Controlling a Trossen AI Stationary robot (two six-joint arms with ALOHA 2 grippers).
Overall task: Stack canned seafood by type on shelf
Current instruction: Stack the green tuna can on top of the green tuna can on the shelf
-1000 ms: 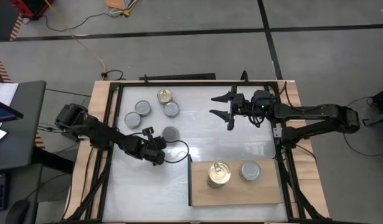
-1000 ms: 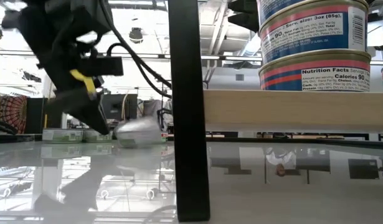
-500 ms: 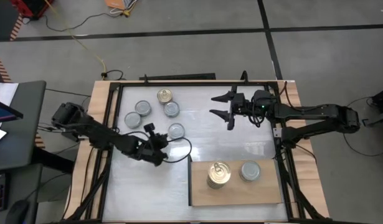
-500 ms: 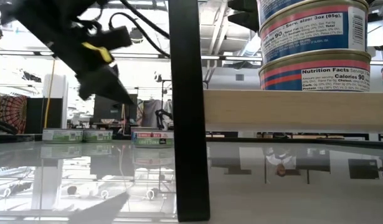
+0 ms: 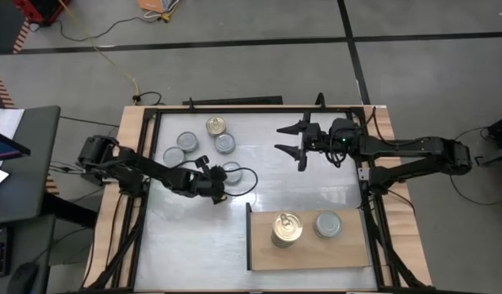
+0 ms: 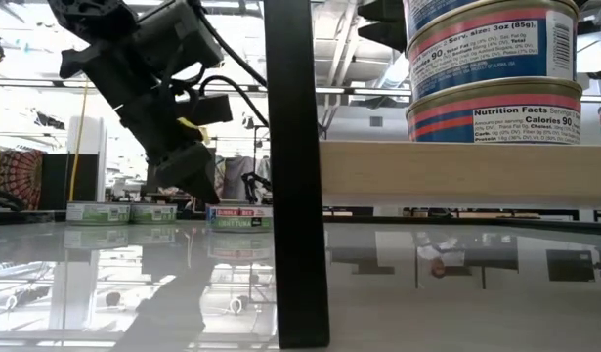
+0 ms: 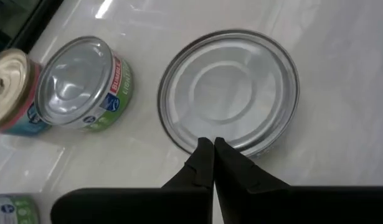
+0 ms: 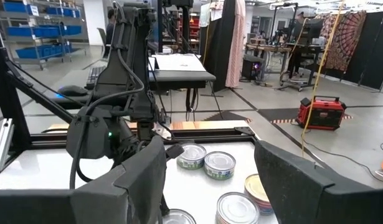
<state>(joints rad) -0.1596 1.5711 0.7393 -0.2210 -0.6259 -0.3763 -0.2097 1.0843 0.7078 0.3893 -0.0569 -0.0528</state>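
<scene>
The left claw (image 7: 208, 163), clenched and empty, hovers over a silver tin (image 7: 230, 90) mid-desk. The right claw (image 5: 297, 140) waits released at the far side, above the desk (image 5: 316, 184).

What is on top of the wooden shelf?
On the shelf stands a stack of tins with a gold pull-tab lid on top, and beside it a silver-lidded tin. Whether anything sits under that silver tin is hidden.

My left gripper (image 5: 219, 186) covers part of the lone silver tin (image 5: 232, 171) from above. Low view: black post (image 6: 296, 176) hides the shelf (image 6: 466, 173) left end, and the stacked cans (image 6: 493, 68) are cut off at the top edge.
</scene>
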